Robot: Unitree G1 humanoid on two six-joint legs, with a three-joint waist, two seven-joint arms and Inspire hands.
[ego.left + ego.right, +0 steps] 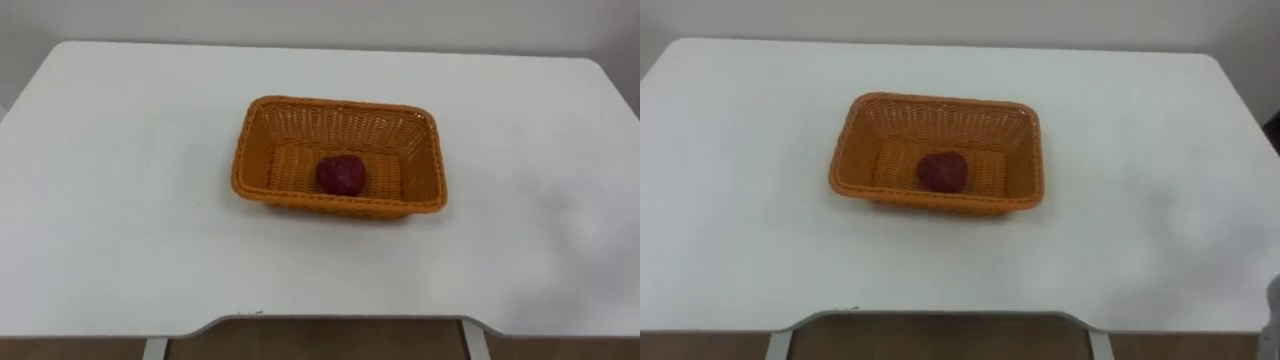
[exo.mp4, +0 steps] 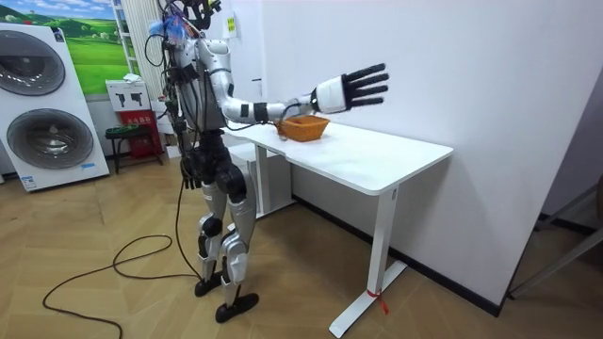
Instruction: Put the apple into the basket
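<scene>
A dark red apple (image 1: 341,175) lies inside an orange woven basket (image 1: 340,104) in the middle of the white table (image 1: 120,200). The right eye view has the same apple (image 1: 942,172) in the basket (image 1: 940,100). In the room view I stand at the table's long side facing the basket (image 2: 303,127). My right hand (image 2: 350,90) is held out at chest height above the table, open with fingers spread, holding nothing. It is well above and apart from the basket. My left hand (image 2: 191,169) hangs by my hip.
The table's near edge (image 1: 330,322) runs along the bottom of the eye views, and a white wall stands behind the table. Two washing machines (image 2: 42,104) and a dark stool (image 2: 132,132) stand behind me on the wooden floor.
</scene>
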